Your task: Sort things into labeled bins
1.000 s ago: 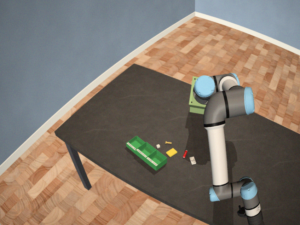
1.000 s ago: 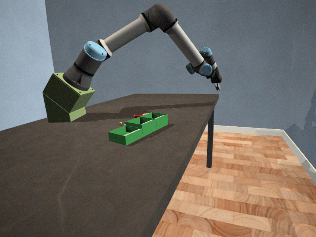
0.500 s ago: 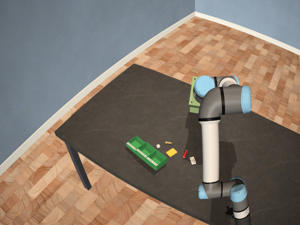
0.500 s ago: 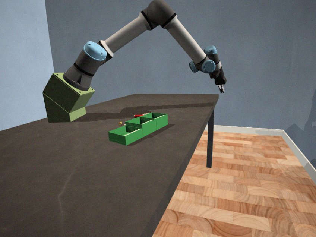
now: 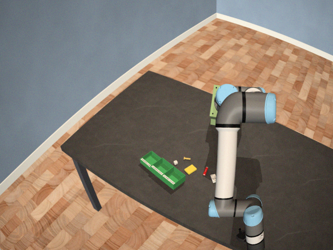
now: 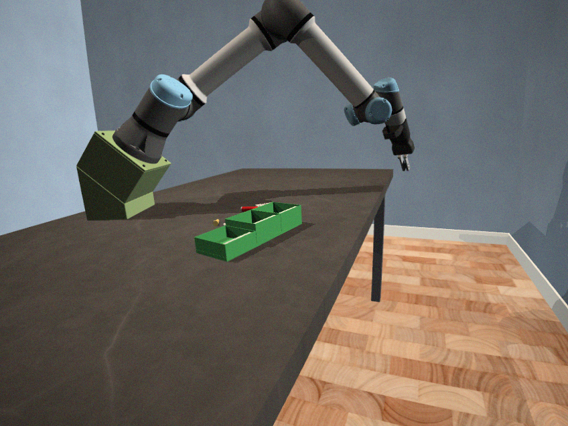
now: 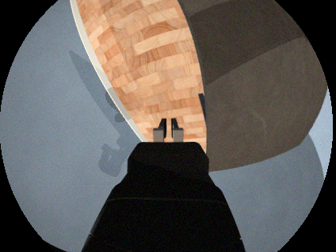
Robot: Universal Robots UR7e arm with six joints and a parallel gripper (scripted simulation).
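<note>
A green bin row with three labelled compartments stands on the dark table; the labels are too small to read. Beside it lie a white die, a yellow bolt, a flat yellow block, a red cylinder and a white domino. My gripper hangs in the air past the table's corner, over the floor, far from all these things. Its fingers are nearly together with nothing between them.
The arm's green base block stands at the back of the table. The arm's white link reaches across above the domino's side. A table leg stands under the corner near the gripper.
</note>
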